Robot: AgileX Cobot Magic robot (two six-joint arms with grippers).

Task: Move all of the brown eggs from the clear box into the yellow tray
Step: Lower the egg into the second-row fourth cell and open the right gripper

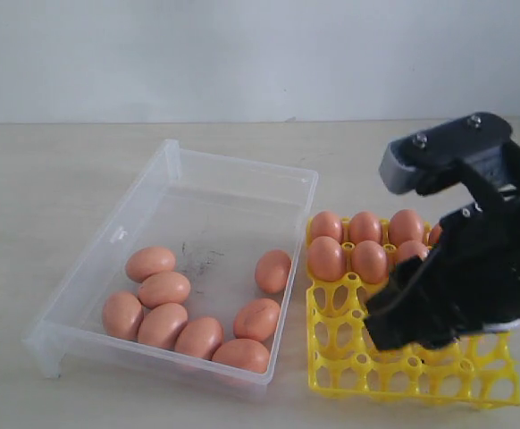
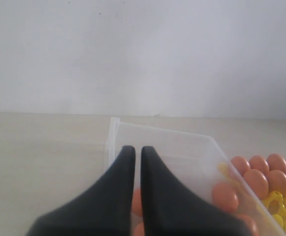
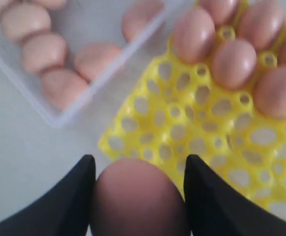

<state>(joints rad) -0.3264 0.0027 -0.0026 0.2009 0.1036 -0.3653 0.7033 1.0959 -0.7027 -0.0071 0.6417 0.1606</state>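
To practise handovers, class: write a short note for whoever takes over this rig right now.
Left gripper: shut, empty, near the clear box.
Right gripper: shut on a brown egg, over the yellow tray's empty cells.
Done: seven eggs show in the tray's far rows.
Left: seat the held egg, then move the eight eggs in the box.

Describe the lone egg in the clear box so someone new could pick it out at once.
Find the clear box on the left of the exterior view, then its long wall beside the yellow tray. The egg is the farthest back along that wall, lying alone while the other brown eggs crowd together nearer the front.
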